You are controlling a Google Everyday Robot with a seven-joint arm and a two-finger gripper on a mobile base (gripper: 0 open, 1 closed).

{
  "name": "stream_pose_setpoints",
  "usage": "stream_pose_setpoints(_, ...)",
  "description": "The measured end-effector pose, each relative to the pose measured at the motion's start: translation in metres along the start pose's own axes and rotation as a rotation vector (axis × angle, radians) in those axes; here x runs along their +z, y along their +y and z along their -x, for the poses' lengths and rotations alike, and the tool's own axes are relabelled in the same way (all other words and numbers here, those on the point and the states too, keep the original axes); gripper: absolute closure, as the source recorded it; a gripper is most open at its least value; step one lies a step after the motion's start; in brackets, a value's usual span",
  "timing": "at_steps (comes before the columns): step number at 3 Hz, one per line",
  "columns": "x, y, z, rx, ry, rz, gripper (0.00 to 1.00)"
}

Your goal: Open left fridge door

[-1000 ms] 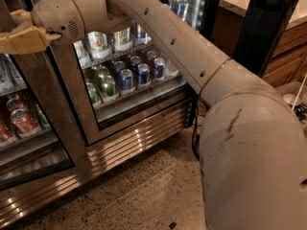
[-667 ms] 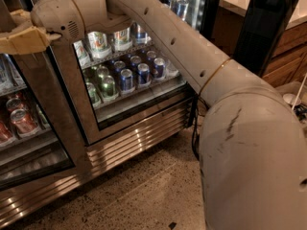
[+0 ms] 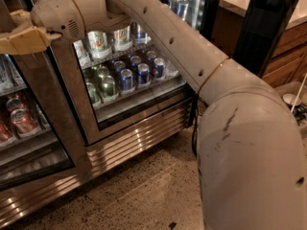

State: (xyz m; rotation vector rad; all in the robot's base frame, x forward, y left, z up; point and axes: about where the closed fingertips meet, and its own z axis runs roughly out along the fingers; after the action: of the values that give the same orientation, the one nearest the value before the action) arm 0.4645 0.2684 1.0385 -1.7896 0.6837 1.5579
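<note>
The left fridge door (image 3: 72, 104) is the glass door in a wide bronze-brown frame at the left, with red cans showing through it. A dark strip runs down the frame's right edge. My gripper (image 3: 21, 36) is at the upper left, in front of that frame, at the end of my arm (image 3: 158, 37), which reaches across the centre door from the lower right. Whether it holds the door's edge is unclear.
Its twin door with a white light strip (image 3: 197, 4) stands at the centre. A metal grille (image 3: 139, 133) runs below the doors. A black upright device (image 3: 259, 28) stands by a wooden counter on the right.
</note>
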Motion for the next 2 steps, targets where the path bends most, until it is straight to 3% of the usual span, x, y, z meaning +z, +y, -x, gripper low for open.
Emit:
stream_pose_setpoints(1,0.0008,0.0075,0.0010,0.004,-0.003,0.037,1.00)
stream_pose_setpoints(2,0.0008,0.0075,0.0010,0.004,-0.003,0.037,1.00)
